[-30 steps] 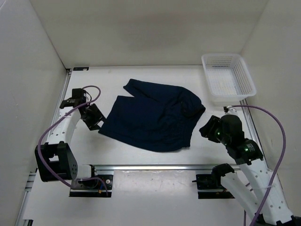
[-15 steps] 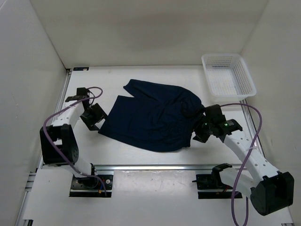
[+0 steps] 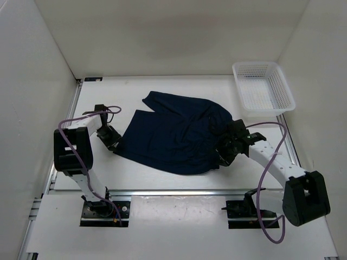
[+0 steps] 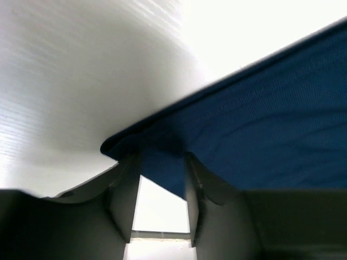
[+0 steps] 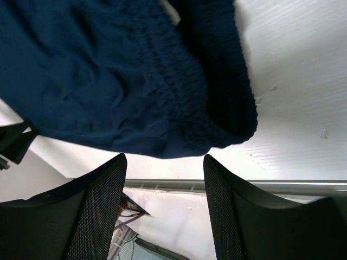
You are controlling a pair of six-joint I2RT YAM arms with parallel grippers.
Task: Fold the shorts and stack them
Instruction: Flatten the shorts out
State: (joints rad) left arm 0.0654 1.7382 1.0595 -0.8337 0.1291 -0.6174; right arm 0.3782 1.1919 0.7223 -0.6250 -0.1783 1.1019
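The dark navy shorts [image 3: 173,132] lie spread flat in the middle of the table, with the waistband toward the right. My left gripper [image 3: 112,142] is low at their left corner. In the left wrist view the hem corner [image 4: 162,162] reaches in between the fingers [image 4: 122,200], which stand apart around it. My right gripper [image 3: 223,154] is at the near right edge. In the right wrist view its jaws are wide open, with the ribbed waistband [image 5: 217,103] just beyond the fingertips [image 5: 103,184]. No drawstring shows.
A white mesh basket [image 3: 263,89] stands at the back right corner. White walls close in the table on the left, back and right. A metal rail [image 3: 179,192] runs along the near edge.
My right arm has swung in from the near right to the waistband edge of the shorts. My left arm has stretched out and dropped lower at the left hem corner. The shorts have not moved.
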